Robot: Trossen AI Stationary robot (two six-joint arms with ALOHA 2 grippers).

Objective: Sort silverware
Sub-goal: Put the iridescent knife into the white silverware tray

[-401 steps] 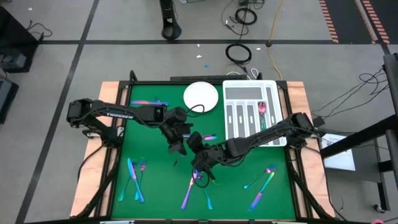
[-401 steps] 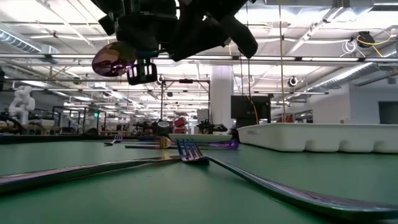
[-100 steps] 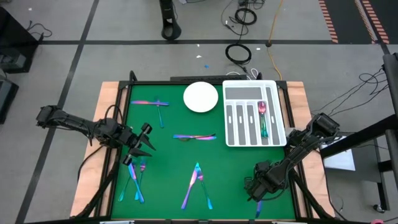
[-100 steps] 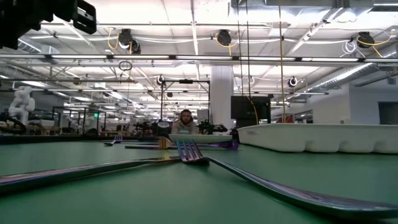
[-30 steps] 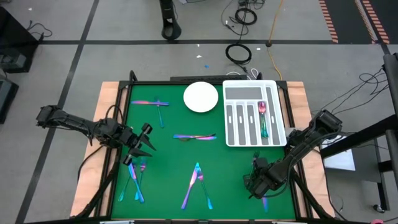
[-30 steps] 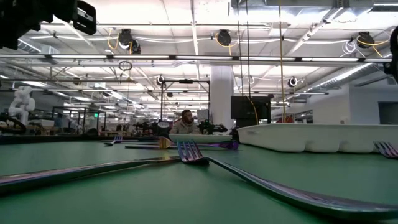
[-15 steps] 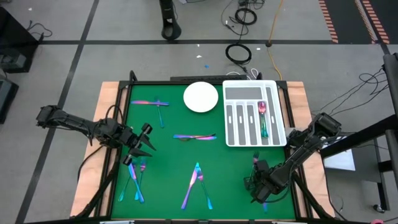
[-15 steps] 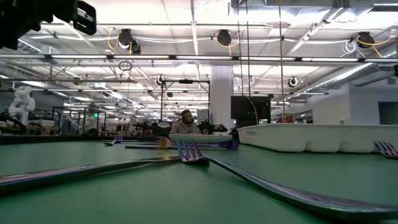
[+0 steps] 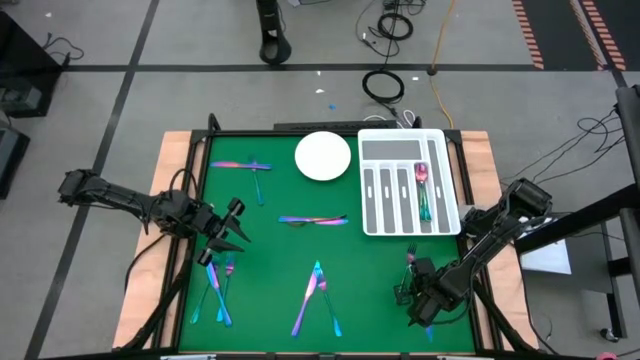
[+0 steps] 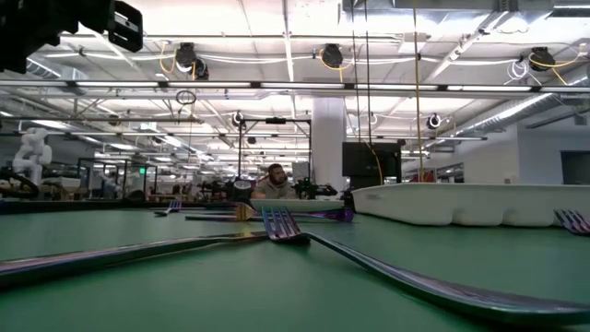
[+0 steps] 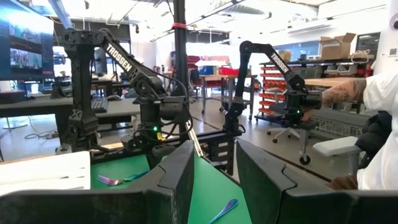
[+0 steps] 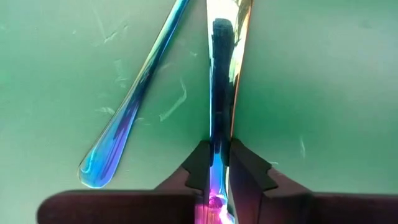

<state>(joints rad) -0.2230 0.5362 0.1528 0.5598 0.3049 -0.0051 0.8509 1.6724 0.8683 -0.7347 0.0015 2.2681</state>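
Note:
Iridescent silverware lies in pairs and groups on the green mat [image 9: 270, 260]: at the far left [image 9: 245, 166], in the centre [image 9: 312, 220], near left [image 9: 218, 290] and near centre [image 9: 315, 298]. My right gripper [image 12: 222, 152] points down at the near right and is shut on one slim piece [image 12: 221, 74]. A second handle [image 12: 134, 106] lies beside it, and fork tines [image 9: 410, 258] show just beyond the arm. My left gripper [image 11: 214, 155] hovers open over the mat's left side [image 9: 232, 225]. My right gripper pinches the slim piece [image 12: 219, 140] between its two fingers [image 12: 198, 167], which come from above and point down. The piece runs straight out from between the fingers over the mat. Which end they have, and whether it is lifted, the gripper hides.
A white slotted tray [image 9: 440, 180] at the far right holds a spoon [image 9: 422, 175] and another piece [image 9: 424, 205]. A white round plate [image 9: 322, 156] stands beside it. In the low view a person sits beyond the table [image 10: 276, 181].
My right gripper has moved far from the centre toward the table's near right corner and sunk well down over the near-right silverware. The left arm has drawn back to the left and risen.

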